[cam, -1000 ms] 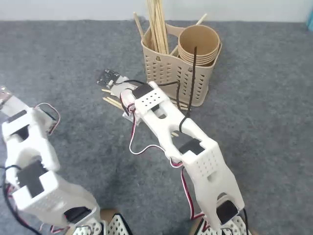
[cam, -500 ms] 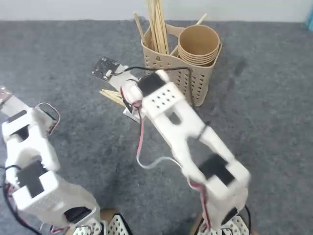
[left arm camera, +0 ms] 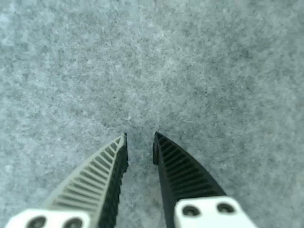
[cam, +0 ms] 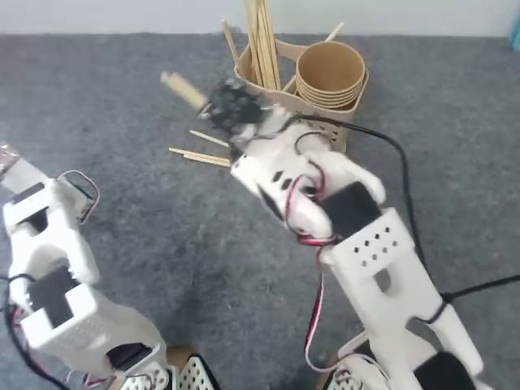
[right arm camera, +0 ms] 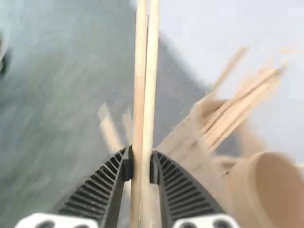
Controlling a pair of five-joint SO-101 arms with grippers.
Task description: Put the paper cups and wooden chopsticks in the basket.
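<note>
Now: right gripper [right arm camera: 141, 164] fingers clamped on a pair of chopsticks [right arm camera: 145, 71], held above the counter [cam: 455, 162] just beside the basket [cam: 351, 110]. Basket holds stacked paper cups [cam: 329, 69] in one compartment, upright chopsticks [cam: 262, 41] in the other. Loose chopsticks [cam: 201, 156] lie on the counter near the basket. Left gripper [left arm camera: 140, 140] fingers slightly apart, empty, over bare counter.

We see a grey, felt-like table [cam: 122, 97]. On it the basket [cam: 345, 118] stands near the far edge, and a few loose chopsticks [cam: 199, 156] lie flat just left of the basket.
</note>
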